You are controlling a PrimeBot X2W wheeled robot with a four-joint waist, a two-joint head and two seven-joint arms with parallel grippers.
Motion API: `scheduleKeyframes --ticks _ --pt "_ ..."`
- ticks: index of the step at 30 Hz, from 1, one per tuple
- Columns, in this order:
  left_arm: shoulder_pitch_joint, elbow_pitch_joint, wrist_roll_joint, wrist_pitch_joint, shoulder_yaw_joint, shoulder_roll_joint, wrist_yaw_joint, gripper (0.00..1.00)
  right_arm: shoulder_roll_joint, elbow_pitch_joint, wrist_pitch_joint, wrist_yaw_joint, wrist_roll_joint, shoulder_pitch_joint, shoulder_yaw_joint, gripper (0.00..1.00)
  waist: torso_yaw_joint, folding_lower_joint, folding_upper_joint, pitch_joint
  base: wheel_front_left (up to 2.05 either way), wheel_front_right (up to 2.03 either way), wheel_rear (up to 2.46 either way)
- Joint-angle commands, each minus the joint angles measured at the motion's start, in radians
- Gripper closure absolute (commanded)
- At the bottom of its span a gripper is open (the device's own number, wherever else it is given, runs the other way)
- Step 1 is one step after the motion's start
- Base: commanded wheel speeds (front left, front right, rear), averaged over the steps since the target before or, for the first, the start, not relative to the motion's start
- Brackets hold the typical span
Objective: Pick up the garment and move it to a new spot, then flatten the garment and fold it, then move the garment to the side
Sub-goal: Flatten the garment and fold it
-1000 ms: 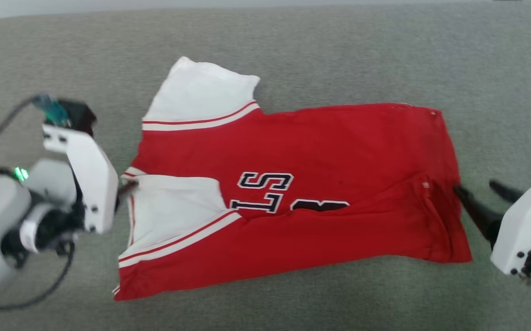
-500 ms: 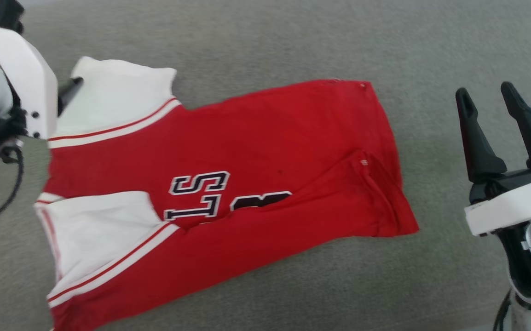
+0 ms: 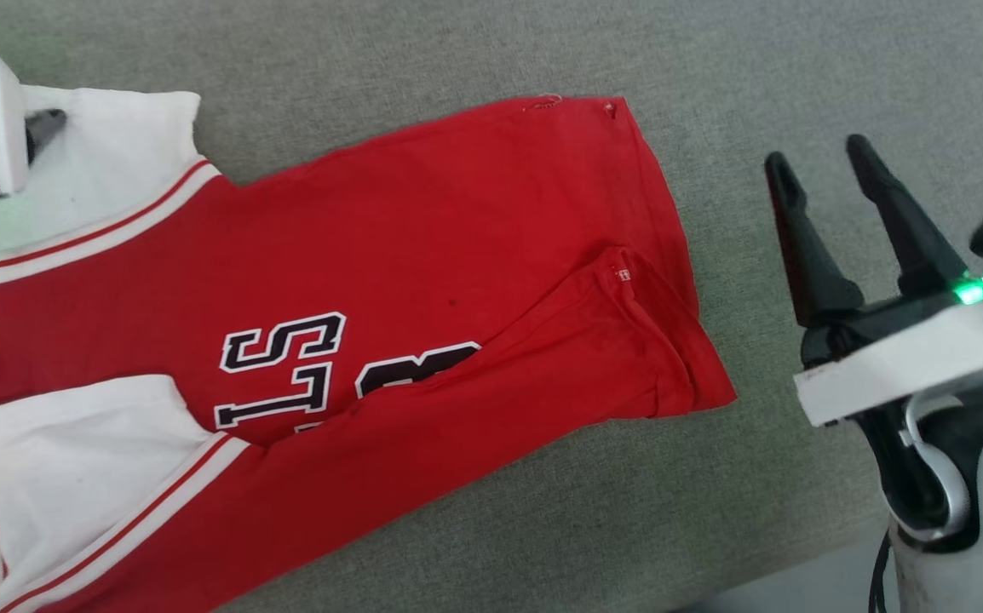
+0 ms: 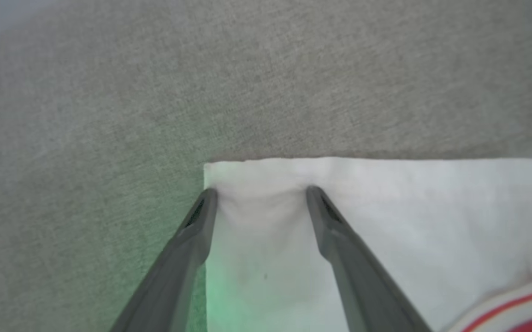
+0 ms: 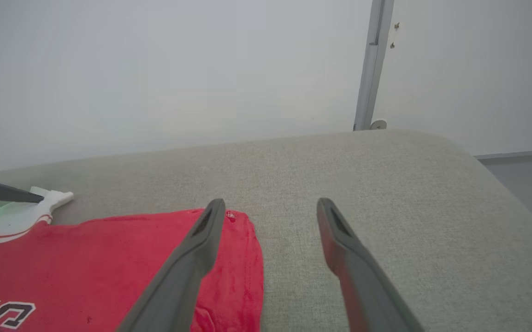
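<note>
Head view: garment [image 3: 423, 255] lay on the grey cushion [image 3: 457, 51], near side folded over the black lettering; "LS" was readable, the number partly covered. Left gripper [image 4: 259, 193] was spread wide, tips pressing the white sleeve [image 4: 386, 221] corner. Right gripper [image 3: 817, 155] was spread, empty, clear of the hem.

Head camera looks down from above; wrist cameras sit low, the left one closest. All see the red jersey [image 3: 457, 221].

A grey woven surface [image 5: 386, 184] with a rounded far edge lies under soft, even light. Behind it stands a plain white wall [image 5: 155, 69] with a pale upright post [image 5: 369, 64]. Grey floor [image 5: 524, 170] shows at the right.
</note>
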Motion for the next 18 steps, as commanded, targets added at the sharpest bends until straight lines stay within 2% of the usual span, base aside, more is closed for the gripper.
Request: scheduleKeyframes --ticks 1,5,6,7,8,13,18 --pt "0.018 0.041 0.017 0.029 -0.025 -0.014 0.005 0.00 -0.015 0.016 0.020 0.000 0.011 -0.023 0.010 0.00 -0.007 0.0000 0.0000 0.016 0.00 0.00 0.00" --pt "0.024 0.124 0.003 0.106 -0.044 -0.045 0.033 0.00 -0.058 0.064 0.077 0.000 0.047 -0.093 0.051 0.00 -0.005 0.0000 0.0000 0.031 0.00 0.00 0.00" --pt "0.026 0.139 0.004 0.130 -0.053 -0.052 0.036 0.43 -0.064 0.082 0.090 0.000 0.060 -0.111 0.058 0.00 -0.003 0.0000 0.0000 0.033 0.00 0.00 0.00" --pt "0.026 0.149 0.003 0.144 -0.058 -0.058 0.036 0.79 -0.080 0.100 0.106 0.000 0.069 -0.131 0.071 0.00 0.000 0.0000 0.0000 0.037 0.00 0.00 0.00" --pt "0.023 0.160 0.001 0.153 -0.057 -0.064 0.045 1.00 -0.090 0.119 0.121 0.000 0.083 -0.154 0.082 0.00 0.003 0.0000 0.0000 0.039 0.00 0.00 0.00" --pt "-0.002 0.178 0.003 0.167 -0.064 -0.096 0.029 1.00 -0.155 0.234 0.211 0.000 0.128 -0.279 0.142 0.00 0.024 0.0000 0.0000 0.052 0.00 0.00 0.00" --pt "-0.033 0.191 0.002 0.144 -0.059 -0.126 0.010 1.00 -0.186 0.359 0.330 -0.001 0.184 -0.408 0.208 0.00 0.047 0.0000 0.0000 0.062 0.00 0.00 0.00"
